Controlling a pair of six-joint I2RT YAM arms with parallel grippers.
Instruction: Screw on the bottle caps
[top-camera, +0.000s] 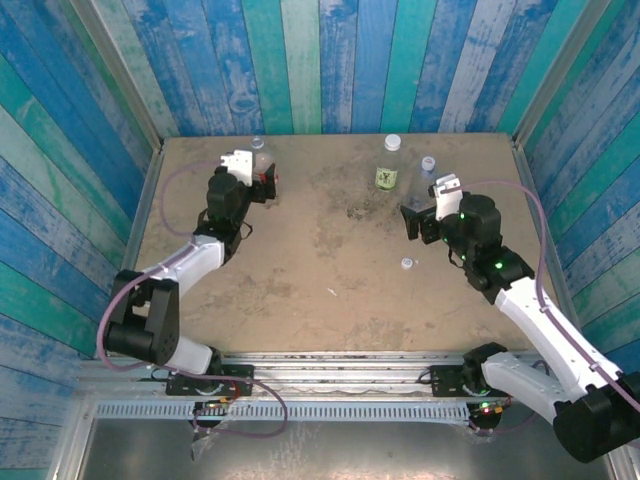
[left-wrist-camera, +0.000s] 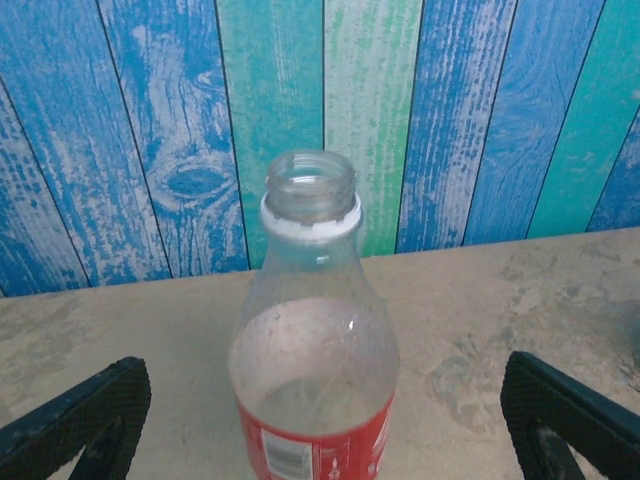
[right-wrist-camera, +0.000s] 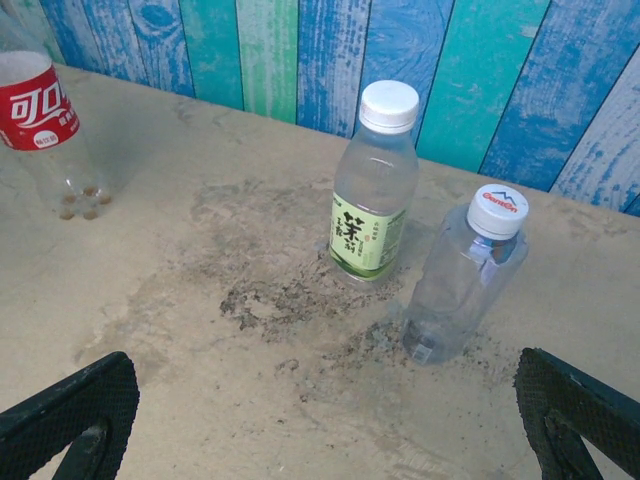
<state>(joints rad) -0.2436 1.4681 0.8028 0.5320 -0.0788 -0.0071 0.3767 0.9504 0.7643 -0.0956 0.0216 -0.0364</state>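
Note small white round plastic cap lying loose near right gripper: released, empty, probably placed for pickup. Beyond, see green-labelled clear bottle and slim bluish bottle capped. Find left gripper spread short of uncapped red-labelled clear bottle, presumably to steady it.

Surround: weathered plank walls, blue, teal and pale green, on three sides.
Surface: tan tabletop, mottled with dark smudges.
Near edge: metal rail.
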